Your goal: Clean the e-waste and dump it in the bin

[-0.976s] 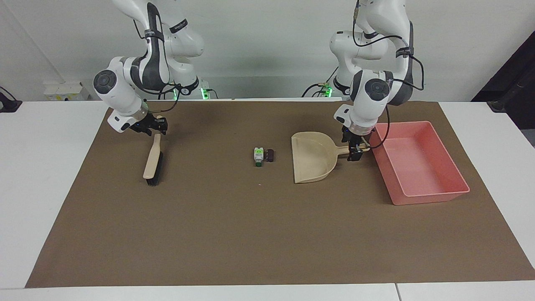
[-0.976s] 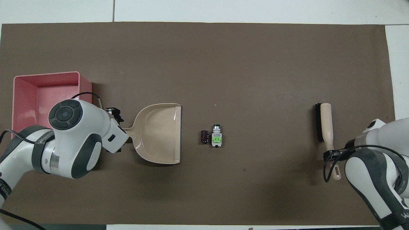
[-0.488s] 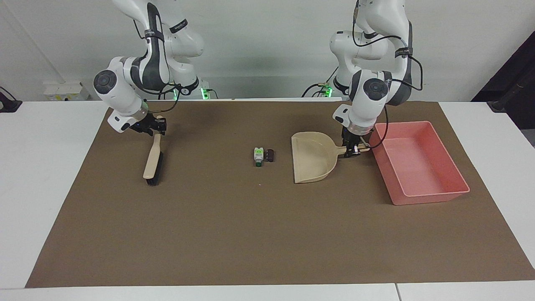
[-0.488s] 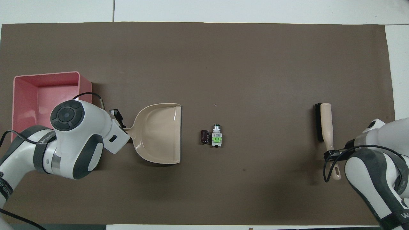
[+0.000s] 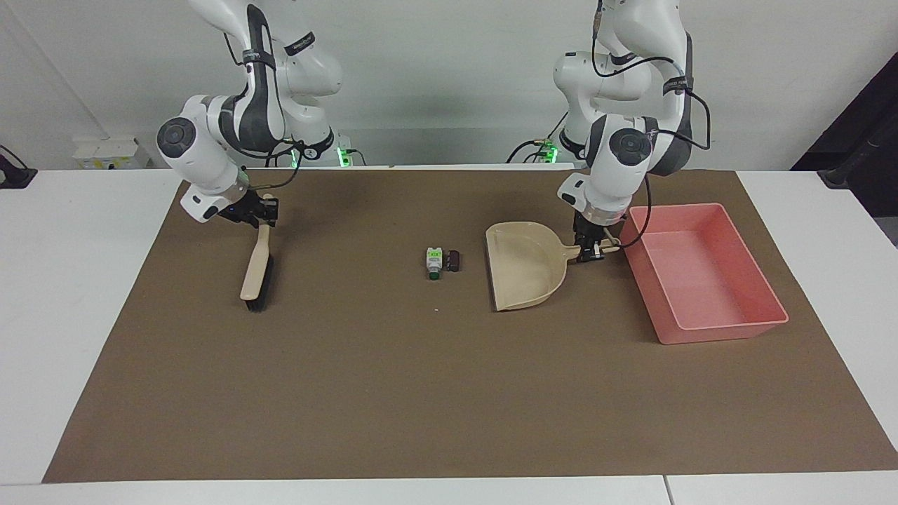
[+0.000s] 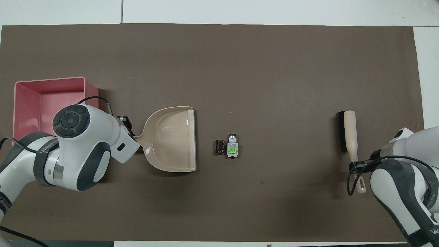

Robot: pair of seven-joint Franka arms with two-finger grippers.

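The e-waste lies mid-mat: a white-grey part with a green label (image 5: 434, 261) (image 6: 233, 149) touching a dark block (image 5: 453, 260) (image 6: 218, 146). My left gripper (image 5: 589, 251) (image 6: 128, 132) is shut on the handle of the beige dustpan (image 5: 523, 270) (image 6: 171, 139), whose mouth faces the e-waste a short gap away. The pink bin (image 5: 722, 326) (image 6: 92, 94) sits beside the dustpan handle, at the left arm's end. My right gripper (image 5: 258, 214) (image 6: 356, 166) is closing on the handle of the brush (image 5: 256, 270) (image 6: 348, 133), which lies on the mat.
A brown mat (image 5: 421, 393) covers the white table. The brush lies toward the right arm's end, well apart from the e-waste.
My left gripper closed on the dustpan handle, then shifted the dustpan a little toward the e-waste and turned it slightly. The brush and e-waste have not moved.
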